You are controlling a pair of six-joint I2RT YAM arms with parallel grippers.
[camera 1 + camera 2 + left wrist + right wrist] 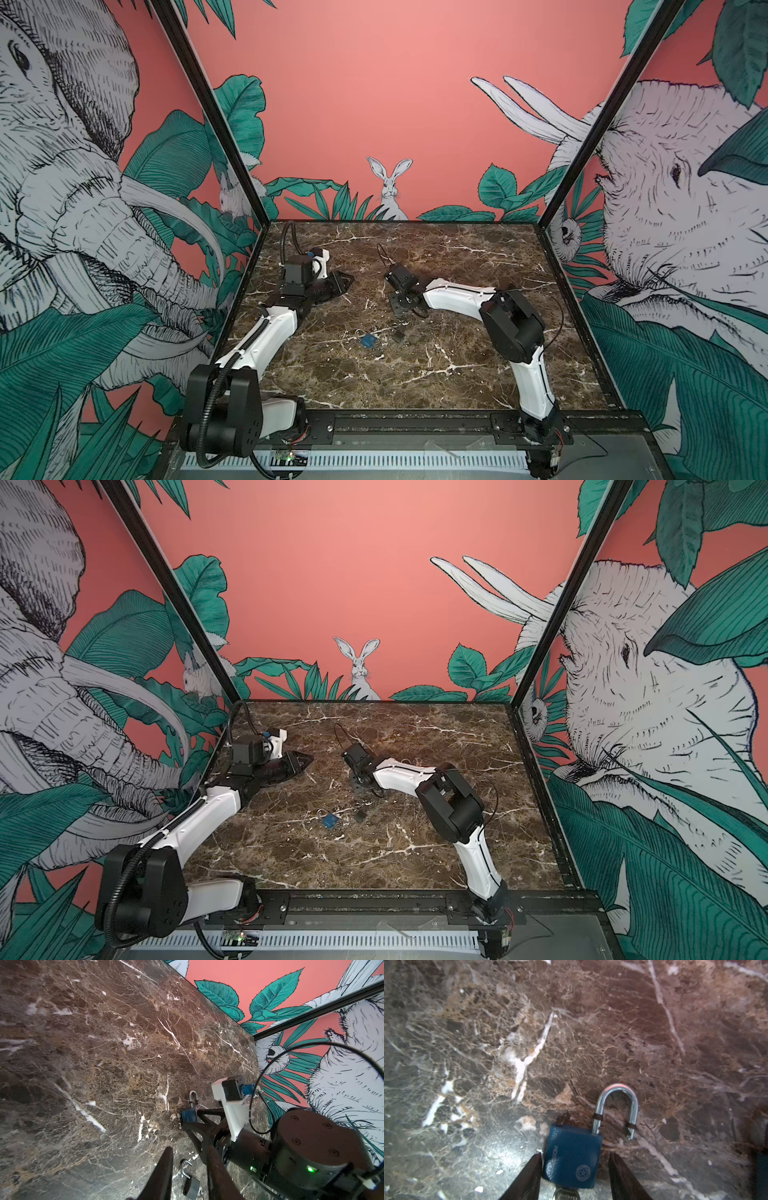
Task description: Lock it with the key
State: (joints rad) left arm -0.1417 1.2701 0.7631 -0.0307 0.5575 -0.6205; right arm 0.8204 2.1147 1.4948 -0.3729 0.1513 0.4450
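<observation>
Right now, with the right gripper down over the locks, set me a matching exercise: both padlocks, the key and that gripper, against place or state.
Things
1. blue padlock
2. dark grey padlock
3. key
4. right gripper

Place or state
A. silver, sticking out of the blue body's base
B. open, straddling the blue body
C. on the marble tabletop, outside the gripper
D. shackle open, body between the gripper's tips

Pairs: 1-D, 2-C, 3-A, 4-B

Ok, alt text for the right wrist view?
A blue padlock lies on a brown marble table, shackle open, a key at its base. The right gripper's two dark fingers straddle its body, one side showing a gap.
</observation>
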